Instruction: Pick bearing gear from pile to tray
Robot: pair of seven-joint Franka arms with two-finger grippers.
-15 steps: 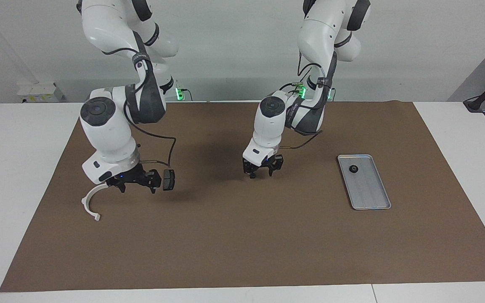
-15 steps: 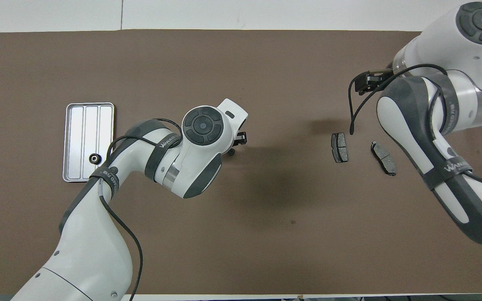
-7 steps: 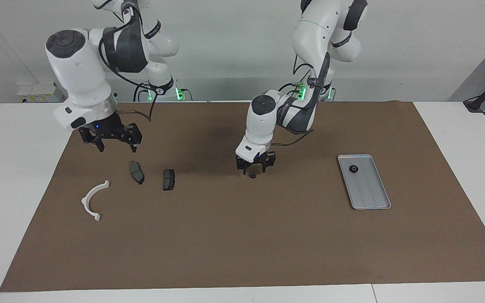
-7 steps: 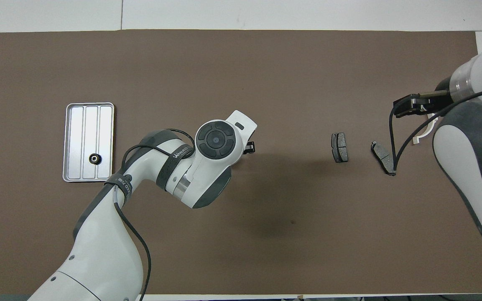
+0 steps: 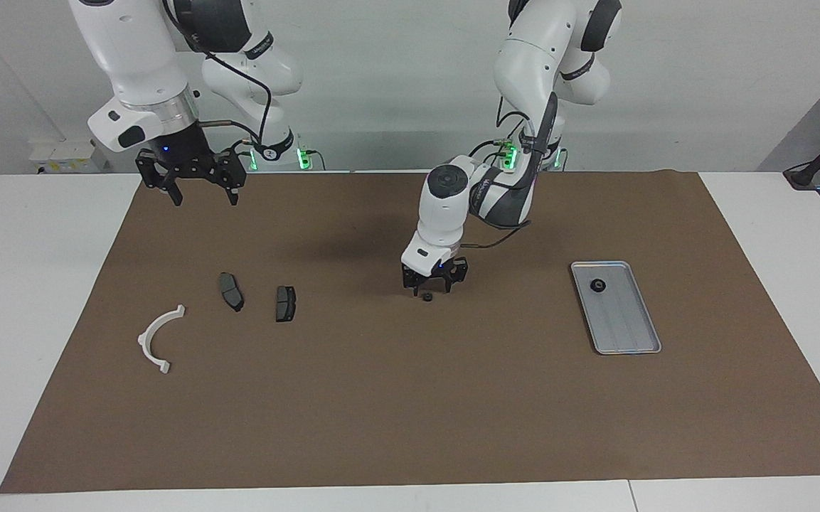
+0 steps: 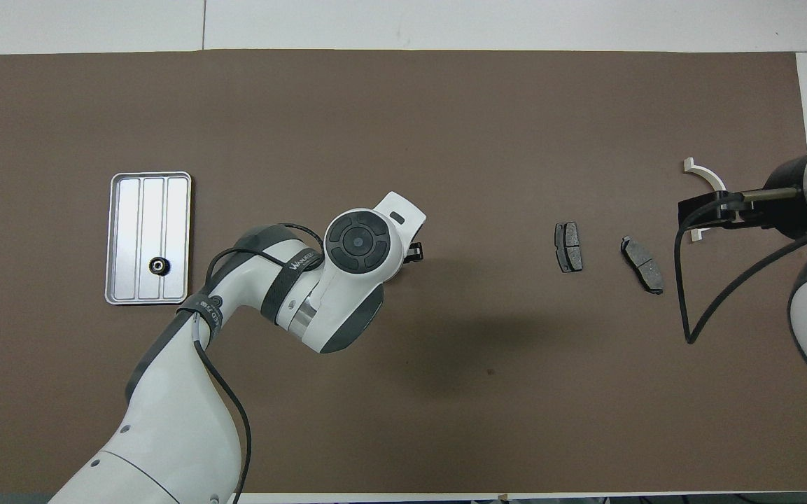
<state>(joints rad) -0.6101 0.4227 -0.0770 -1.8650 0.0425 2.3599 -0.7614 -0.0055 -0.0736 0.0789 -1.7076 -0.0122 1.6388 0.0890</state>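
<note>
A small black bearing gear (image 5: 426, 296) lies on the brown mat mid-table. My left gripper (image 5: 432, 287) hangs open just above it, fingers either side; the overhead view hides the gear under the left wrist (image 6: 358, 241). The silver tray (image 5: 626, 323) lies toward the left arm's end and holds another black gear (image 5: 597, 286), also seen from overhead (image 6: 159, 265) in the tray (image 6: 144, 203). The pile lies toward the right arm's end: a white half-ring (image 5: 156, 341) and two dark pads (image 5: 231, 291) (image 5: 285, 303). My right gripper (image 5: 203, 193) is open, empty, raised high.
The brown mat (image 5: 410, 412) covers most of the white table. In the overhead view the pads (image 6: 568, 246) (image 6: 642, 264) lie side by side, and the raised right gripper (image 6: 710, 210) covers part of the half-ring (image 6: 703, 172).
My right gripper has risen from the pile and pulled back toward its base, uncovering the second pad. My left gripper has shifted slightly and stays low over the small gear.
</note>
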